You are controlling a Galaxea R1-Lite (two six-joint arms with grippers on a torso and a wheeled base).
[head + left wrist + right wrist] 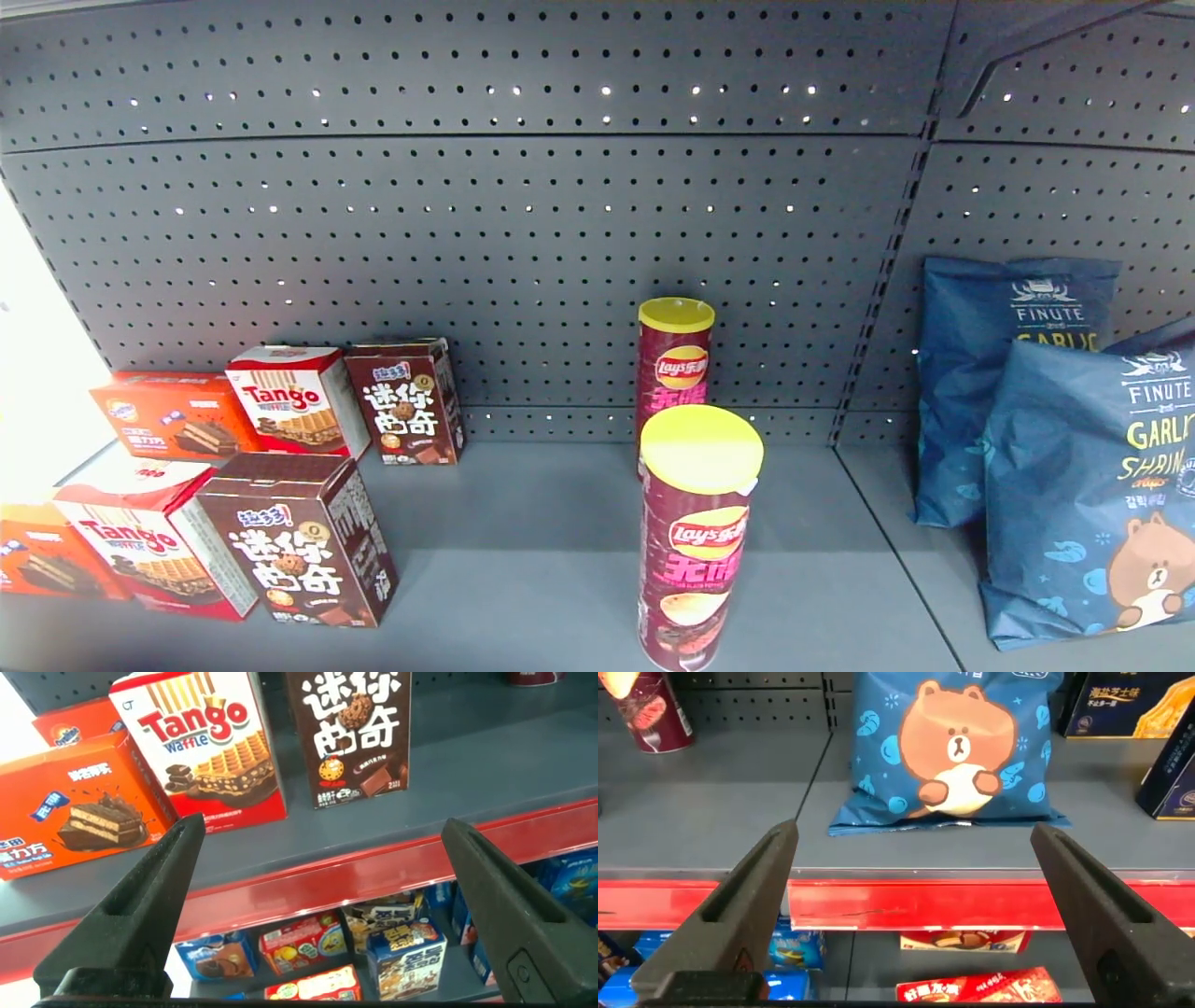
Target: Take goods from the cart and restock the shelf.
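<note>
Currently shelf [523,560] holds boxes [299,537], chip cans [695,551], bags [1083,485].

White glare floods in from the head view's left edge and washes out the orange boxes [163,415] there. Pinpoints of light shine through the holes in the pegboard [523,233], and its seams bow toward the picture's edges. The shelf [523,532] is evenly lit, with soft shadows. In the wrist views the left gripper [322,824] and right gripper [912,829] are dark and blurred — too near for focus.
</note>
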